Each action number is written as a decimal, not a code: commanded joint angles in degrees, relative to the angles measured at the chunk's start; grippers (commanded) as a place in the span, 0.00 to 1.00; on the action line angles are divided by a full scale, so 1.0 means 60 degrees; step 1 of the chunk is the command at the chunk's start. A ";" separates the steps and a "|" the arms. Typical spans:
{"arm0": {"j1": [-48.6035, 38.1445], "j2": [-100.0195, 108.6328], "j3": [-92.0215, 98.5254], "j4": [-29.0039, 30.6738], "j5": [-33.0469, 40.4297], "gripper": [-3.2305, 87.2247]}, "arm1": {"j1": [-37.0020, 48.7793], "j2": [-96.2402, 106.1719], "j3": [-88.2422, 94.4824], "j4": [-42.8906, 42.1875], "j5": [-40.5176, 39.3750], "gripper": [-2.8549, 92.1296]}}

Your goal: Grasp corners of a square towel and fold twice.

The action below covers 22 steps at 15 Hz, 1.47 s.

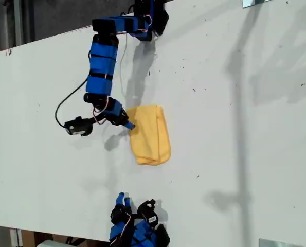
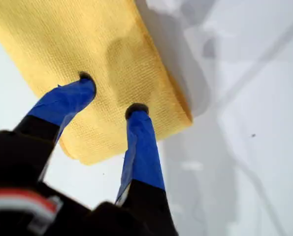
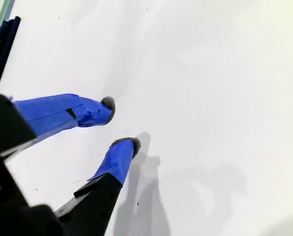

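The square towel lies folded into a narrow yellow-orange rectangle near the middle of the white table. The first arm reaches down from the exterior view's top, and my first gripper is at the towel's edge on the exterior view's left. In the first wrist view my first gripper is open, both blue fingertips spread over the towel near one short end, with no cloth pinched. My second gripper is drawn back at the exterior view's bottom edge. It hangs open over bare table, my second gripper holding nothing.
A black cable loops on the table beside the first arm, on the exterior view's left. The table's far edge runs along the exterior view's top left. Metal pieces sit at the top right and bottom right of that view.
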 commanded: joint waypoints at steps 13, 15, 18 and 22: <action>-0.0820 0.0044 0.0088 -0.0146 0.0996 0.17 | 0.2432 1.9805 1.6040 -0.0952 0.2856 0.07; -0.0732 0.0044 0.0103 -0.0205 0.1919 0.17 | 0.2505 1.9805 1.6582 -0.0908 0.3735 0.07; -0.0732 0.0044 0.0132 -0.0249 0.3223 0.17 | 0.2710 1.9731 1.6860 0.0674 0.6416 0.08; -0.0044 0.0044 0.0146 -0.0249 0.3179 0.17 | 0.2505 1.9746 1.6274 0.1274 0.6343 0.08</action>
